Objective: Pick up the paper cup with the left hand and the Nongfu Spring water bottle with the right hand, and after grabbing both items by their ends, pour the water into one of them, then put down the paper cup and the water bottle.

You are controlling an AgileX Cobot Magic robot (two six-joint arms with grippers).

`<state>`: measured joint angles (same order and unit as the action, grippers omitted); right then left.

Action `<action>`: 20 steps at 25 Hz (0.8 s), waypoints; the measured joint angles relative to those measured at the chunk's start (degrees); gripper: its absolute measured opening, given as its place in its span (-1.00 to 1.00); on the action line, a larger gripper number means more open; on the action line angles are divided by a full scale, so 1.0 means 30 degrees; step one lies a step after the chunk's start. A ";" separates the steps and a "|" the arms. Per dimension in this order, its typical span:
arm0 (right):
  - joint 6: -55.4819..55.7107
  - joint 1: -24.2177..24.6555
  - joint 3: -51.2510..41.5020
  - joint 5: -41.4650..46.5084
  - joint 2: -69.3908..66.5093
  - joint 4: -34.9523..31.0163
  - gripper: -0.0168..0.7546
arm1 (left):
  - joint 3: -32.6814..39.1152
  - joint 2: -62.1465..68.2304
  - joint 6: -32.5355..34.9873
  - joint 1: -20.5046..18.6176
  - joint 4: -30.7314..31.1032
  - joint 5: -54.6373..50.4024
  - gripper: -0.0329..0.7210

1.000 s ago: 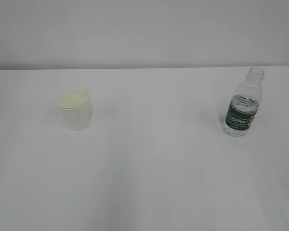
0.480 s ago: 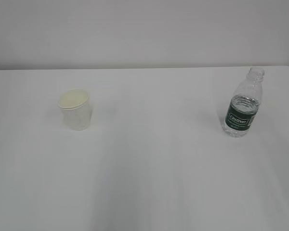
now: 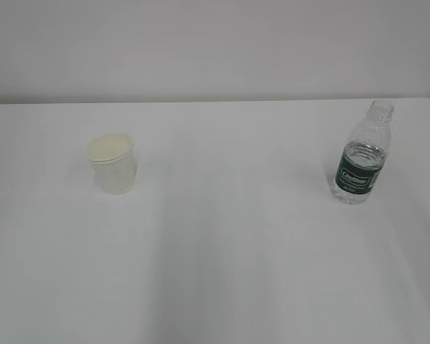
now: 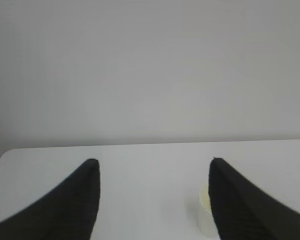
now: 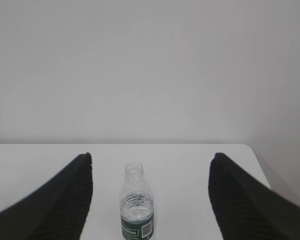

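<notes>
You face a plain white worktop (image 3: 215, 272) under a blank wall. The paper cup (image 3: 112, 163) stands upright at about nine o'clock from the worktop's middle, its cream inside showing. The water bottle (image 3: 362, 154) stands upright at about three o'clock, well apart from the cup, uncapped as far as can be seen, with water (image 3: 361, 153) up to just above the green label.

Neither arm shows in the outside view. Your left pincer (image 4: 152, 162) is released, jaws standing wide and holding nothing; the cup (image 4: 206, 215) peeks past the inner edge of its right-hand finger (image 4: 240, 205), low at five o'clock. Your right pincer (image 5: 151, 157) is likewise released and empty, with the bottle (image 5: 136, 205) between the jaws but left of centre, still some way ahead.

The step in hand looks like the approach. Shift the left pincer rightward until the cup sits centred between the jaws. Nudge the right pincer left to centre the bottle. Close gently: a thin cup crushes, and an open bottle spills if squeezed or tipped.
</notes>
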<state>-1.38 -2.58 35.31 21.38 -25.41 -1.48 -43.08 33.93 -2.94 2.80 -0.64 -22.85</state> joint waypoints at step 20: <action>0.0000 0.0000 0.0000 -0.4800 -0.4091 0.0000 0.48 | 0.0000 0.3356 0.0000 0.0000 0.0012 0.3284 0.38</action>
<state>-1.38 -2.58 35.31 6.98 -37.69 -1.48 -43.08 44.00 -2.94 2.80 -0.61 -13.00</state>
